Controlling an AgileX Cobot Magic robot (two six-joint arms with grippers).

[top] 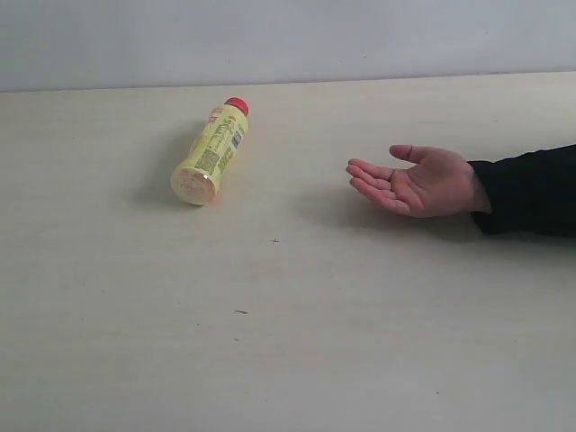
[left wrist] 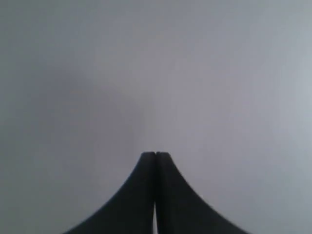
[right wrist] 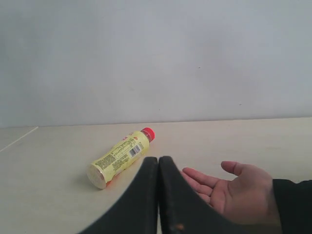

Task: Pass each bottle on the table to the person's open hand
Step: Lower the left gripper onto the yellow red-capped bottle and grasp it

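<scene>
- Yellow bottle [top: 211, 151]: the only one in view. It lies on its side on the desk [top: 288, 360] with its red cap [top: 237, 105] on, well apart from the person's open palm [top: 418, 183]. Contents look like pale yellow drink (a guess).
- Robot's left hand [left wrist: 155, 155]: clenched, empty.
- Robot's right hand [right wrist: 158, 160]: clenched, empty, facing bottle and palm.
- Hazard: the round body may roll if nudged off-centre, and a low delivery could bump the palm.

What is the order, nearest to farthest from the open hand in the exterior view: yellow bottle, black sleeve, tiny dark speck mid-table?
1. The black sleeve, at the wrist of the open hand, right edge.
2. The tiny dark speck, left of the hand, near the middle.
3. The yellow bottle, lying on its side, far left.
</scene>
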